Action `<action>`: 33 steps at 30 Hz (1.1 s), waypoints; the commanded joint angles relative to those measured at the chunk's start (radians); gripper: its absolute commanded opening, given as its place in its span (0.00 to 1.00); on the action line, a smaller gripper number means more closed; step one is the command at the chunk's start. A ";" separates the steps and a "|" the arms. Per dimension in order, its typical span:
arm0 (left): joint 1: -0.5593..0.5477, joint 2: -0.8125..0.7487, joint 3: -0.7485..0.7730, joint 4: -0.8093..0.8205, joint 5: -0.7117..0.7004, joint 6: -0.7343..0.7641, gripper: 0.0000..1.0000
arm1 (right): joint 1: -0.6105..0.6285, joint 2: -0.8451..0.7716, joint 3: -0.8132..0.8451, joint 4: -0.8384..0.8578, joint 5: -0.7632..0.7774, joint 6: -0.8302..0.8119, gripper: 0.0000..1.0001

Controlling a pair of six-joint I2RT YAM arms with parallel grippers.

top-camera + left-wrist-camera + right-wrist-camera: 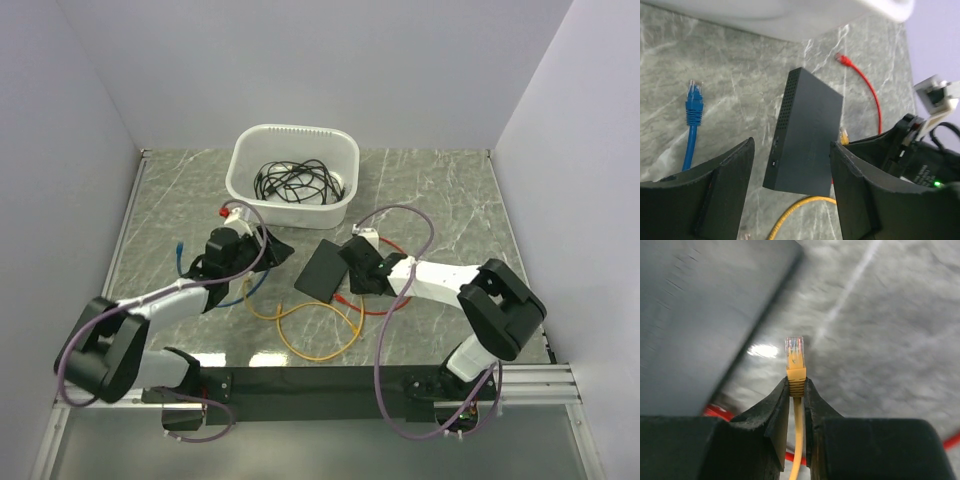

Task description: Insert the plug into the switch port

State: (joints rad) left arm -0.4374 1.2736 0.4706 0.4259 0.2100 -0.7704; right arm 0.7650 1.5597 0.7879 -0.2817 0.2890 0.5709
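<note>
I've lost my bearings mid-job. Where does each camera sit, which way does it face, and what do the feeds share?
Top external: above and behind the bases, looking down on the table; both arms, the white tub and the switch show.
Left wrist: on the left arm, looking out through the open left claw at the switch.
Right wrist: on the right arm, looking along the right claw, shut on the yellow plug, with the switch blurred at upper left.
Shared: all three views show the switch.
</note>
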 commanded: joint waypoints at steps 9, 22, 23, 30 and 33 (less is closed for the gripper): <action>0.002 0.262 0.080 0.168 0.115 0.049 0.65 | 0.062 0.112 0.119 0.070 -0.091 -0.002 0.00; 0.002 0.333 0.069 0.159 0.091 0.080 0.63 | 0.200 0.181 0.211 0.020 -0.054 -0.052 0.00; 0.002 0.325 0.065 0.155 0.082 0.083 0.63 | 0.198 0.181 0.209 0.009 -0.009 -0.065 0.00; 0.002 0.319 0.053 0.149 0.063 0.092 0.62 | 0.203 0.100 0.145 -0.002 0.007 -0.074 0.00; 0.002 0.313 0.049 0.145 0.048 0.094 0.59 | 0.233 0.086 0.128 0.001 0.013 -0.092 0.00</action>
State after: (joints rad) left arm -0.4316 1.6131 0.5278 0.5423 0.2790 -0.6964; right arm 0.9726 1.6936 0.9283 -0.2691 0.2729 0.5041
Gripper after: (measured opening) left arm 0.595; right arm 0.200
